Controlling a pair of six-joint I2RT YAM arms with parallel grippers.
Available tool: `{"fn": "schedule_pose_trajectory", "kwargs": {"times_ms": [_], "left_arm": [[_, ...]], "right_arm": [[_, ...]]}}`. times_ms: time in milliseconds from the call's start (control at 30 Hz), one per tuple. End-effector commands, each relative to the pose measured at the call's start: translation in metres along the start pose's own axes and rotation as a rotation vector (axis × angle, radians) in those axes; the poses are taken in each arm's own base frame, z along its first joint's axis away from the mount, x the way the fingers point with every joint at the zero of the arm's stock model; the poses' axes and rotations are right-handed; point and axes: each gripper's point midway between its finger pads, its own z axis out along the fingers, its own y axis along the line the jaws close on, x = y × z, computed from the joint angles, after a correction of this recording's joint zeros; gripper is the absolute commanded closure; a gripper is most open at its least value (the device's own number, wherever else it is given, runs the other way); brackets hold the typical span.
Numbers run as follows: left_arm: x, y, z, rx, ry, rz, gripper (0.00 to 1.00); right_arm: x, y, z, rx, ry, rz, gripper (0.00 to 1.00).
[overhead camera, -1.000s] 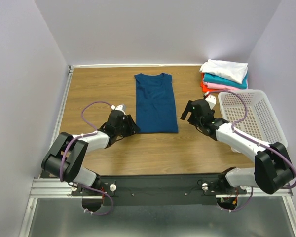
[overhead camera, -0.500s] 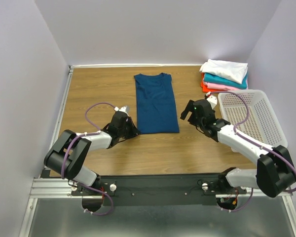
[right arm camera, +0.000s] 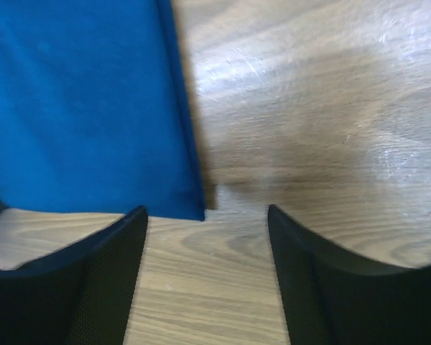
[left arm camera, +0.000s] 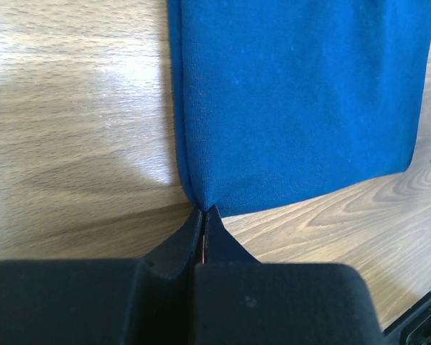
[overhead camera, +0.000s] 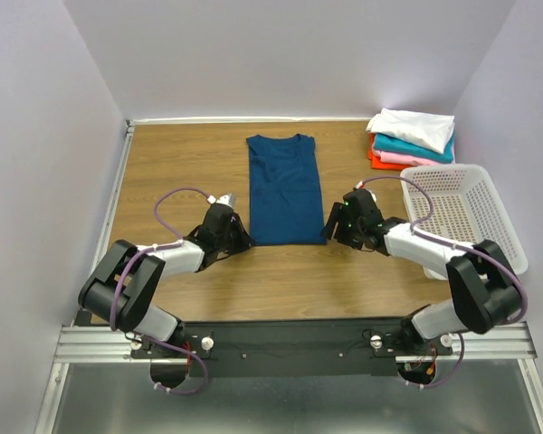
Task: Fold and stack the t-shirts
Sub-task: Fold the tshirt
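Your table (overhead camera: pixel 163 163) carries everything. The white perforated basket (overhead camera: pixel 462 212) sits along its right edge, out of the working area.

The navy t-shirt (overhead camera: pixel 285 190) lies flat in the middle of the table as a long narrow strip. Its collar points to the far edge and its hem to the near edge. That shape suggests the sides are already folded in and the lengthwise fold is what remains.

The stack of folded t-shirts (overhead camera: pixel 412 136), white over teal, pink and orange-red, waits in the far right corner, which is probably where this one ends up.

Your left gripper (left arm camera: pixel 203 215) is clenched on the hem's near left corner, and the cloth puckers into the tips, so I read that as a real pinch.

Your right gripper (right arm camera: pixel 207 223) is not gripping. Its fingers (right arm camera: pixel 93 273) stand apart low over the wood, with the hem's near right corner just ahead of the gap between them. It holds nothing.

Both corners probably need holding so that the hem lifts evenly. Raising one side alone would likely skew the strip.
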Motion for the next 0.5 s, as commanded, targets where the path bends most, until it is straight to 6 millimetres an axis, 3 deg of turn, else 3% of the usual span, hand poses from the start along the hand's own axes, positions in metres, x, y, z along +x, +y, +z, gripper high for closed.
{"fn": "schedule_pose_trajectory", "kwargs": {"times_ms": [0, 67, 167, 333, 467], "left_arm": [[0.003, 0.009, -0.003, -0.036, -0.007, 0.019, 1.0], [0.003, 0.008, -0.002, -0.032, -0.007, 0.02, 1.0], [0.003, 0.008, -0.001, -0.032, -0.005, 0.021, 1.0], [0.004, 0.008, -0.001, -0.031, -0.004, 0.02, 1.0], [0.003, 0.009, -0.001, -0.033, -0.006, 0.018, 1.0]], "right_arm": [[0.008, 0.009, 0.013, -0.023, 0.069, -0.024, 0.36], [0.014, 0.013, 0.016, -0.043, 0.105, -0.021, 0.5], [0.02, 0.012, 0.021, -0.041, 0.132, -0.019, 0.57], [0.025, 0.012, 0.024, -0.043, 0.155, -0.017, 0.59], [0.032, 0.014, 0.027, -0.057, 0.19, -0.011, 0.73]]}}
